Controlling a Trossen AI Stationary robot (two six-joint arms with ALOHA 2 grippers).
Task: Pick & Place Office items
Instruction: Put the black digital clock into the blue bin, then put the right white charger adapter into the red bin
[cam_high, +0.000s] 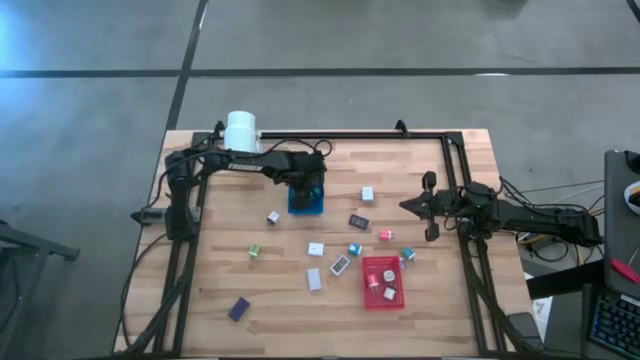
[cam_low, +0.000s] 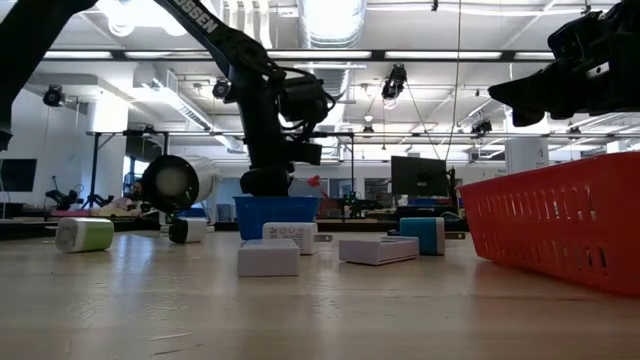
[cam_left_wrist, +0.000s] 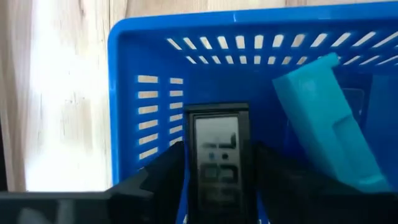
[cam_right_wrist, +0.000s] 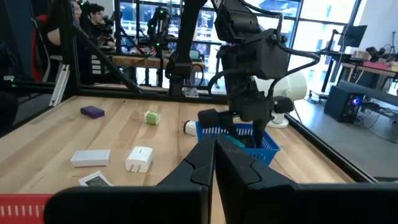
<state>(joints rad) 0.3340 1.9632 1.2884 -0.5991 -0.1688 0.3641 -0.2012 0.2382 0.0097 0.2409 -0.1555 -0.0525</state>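
My left gripper points down into the blue tray at the table's far middle. It is closed on a black flat piece with a grey screen. No blue shows between its fingers and the piece. A teal block leans inside the same tray. Other office items lie loose on the wood: a white block, a green one, a purple one. My right gripper waits shut at the right, level above the table.
A red tray with a few small pieces stands near the front right. A white cylinder sits at the far left corner. A black frame rail runs along the table's far edge. Bare wood lies at the near left.
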